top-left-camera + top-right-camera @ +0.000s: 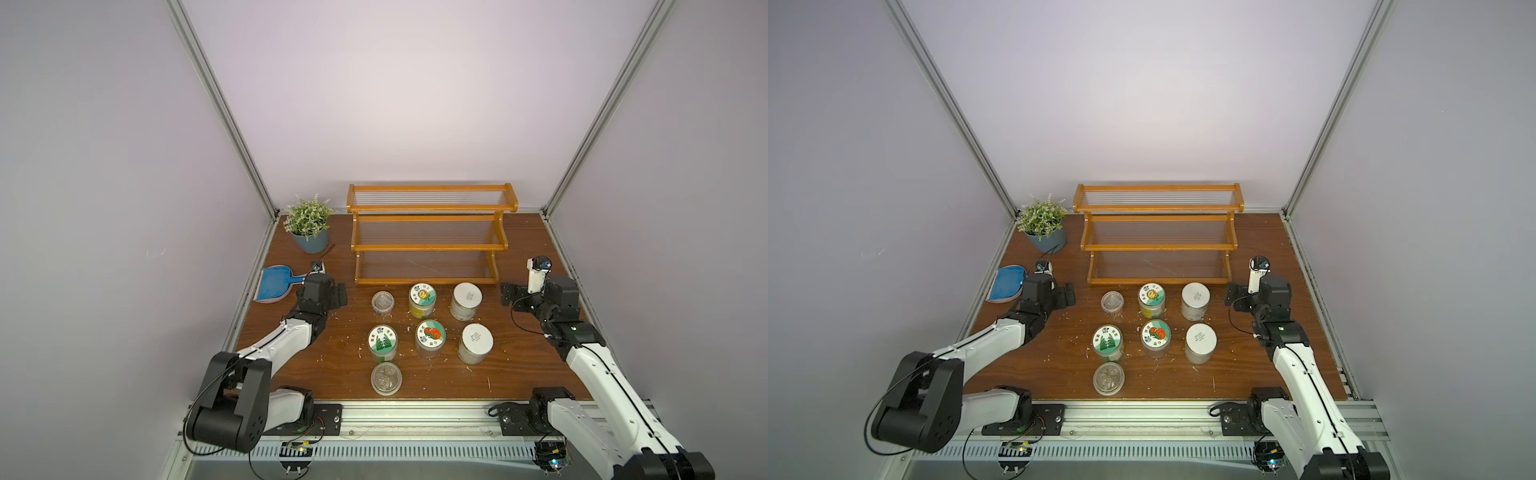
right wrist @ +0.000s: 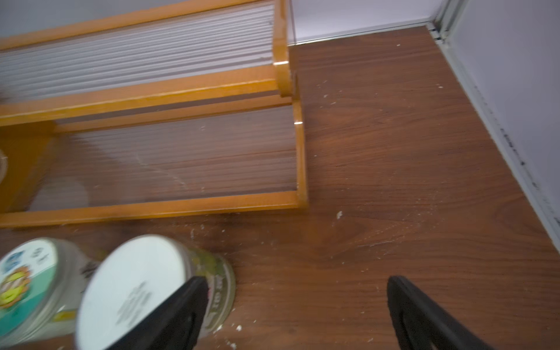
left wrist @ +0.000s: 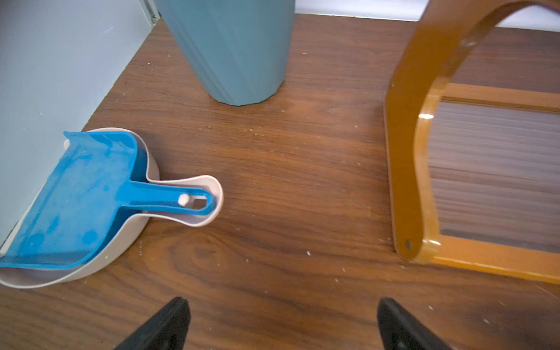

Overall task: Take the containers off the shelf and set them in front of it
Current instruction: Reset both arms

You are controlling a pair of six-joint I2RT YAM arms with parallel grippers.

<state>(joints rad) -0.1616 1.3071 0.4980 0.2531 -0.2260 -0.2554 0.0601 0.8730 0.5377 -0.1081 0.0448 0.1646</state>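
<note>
Top views, both: seven containers (image 1: 430, 338) stand on the desk (image 1: 523, 374) between the left pincer (image 1: 340, 296) and the right pincer (image 1: 508, 294), just in front of the shelf (image 1: 428, 248).

Left wrist: the left pincer (image 3: 281, 300) gapes wide, gripping nothing. The shelf (image 3: 406, 169), plant pot (image 3: 236, 51) and dustpan (image 3: 85, 194) lie ahead of it.

Right wrist: the right pincer (image 2: 295, 281) is spread wide with nothing held. A white-lidded container (image 2: 133, 291) sits just beside one finger, with the shelf (image 2: 145, 98) beyond.

A: What was cut off?
B: The plant pot (image 3: 236, 51) and the shelf (image 3: 406, 151) both ran past the left wrist picture's edges.
A: Anything blurred?
B: The white-lidded jar (image 2: 133, 288), partly behind a finger (image 2: 181, 312) of the right gripper (image 2: 297, 280); its print was unreadable.
</note>
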